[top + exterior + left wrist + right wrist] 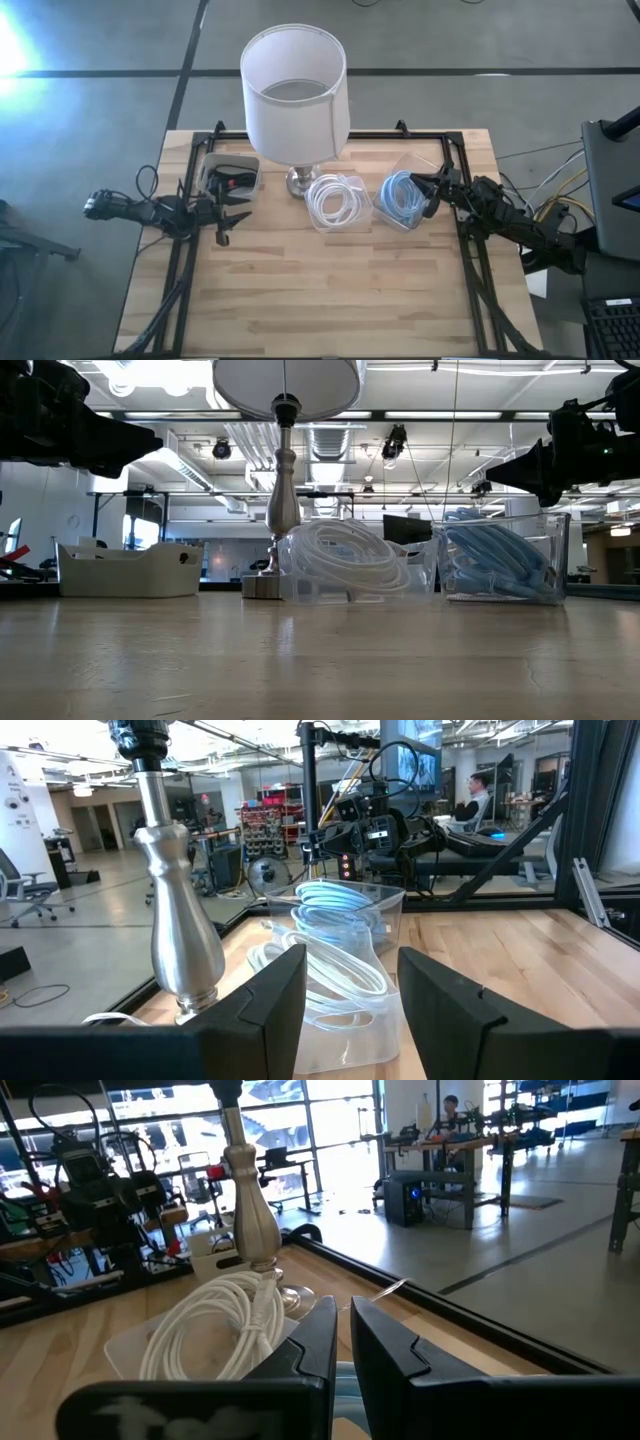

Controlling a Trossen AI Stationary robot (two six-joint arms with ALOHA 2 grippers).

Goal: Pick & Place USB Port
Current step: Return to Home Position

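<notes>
STEP: homing | coiled light blue USB cables sit inside right transparent plastic bin | right gripper pinched together, empty, above bin | left gripper spread, empty, table's left | NEXT: lift clear, retract both

Four views of one wooden table. The high camera looks straight down from well above and takes in the whole top, with a lamp at twelve o'clock. The low camera sits at table height at six o'clock, facing twelve. The left wrist camera, at nine o'clock, faces three. The right wrist camera, at three, faces nine, close in. All four share the lamp, the white-cable bin and the blue-cable bin.
</notes>
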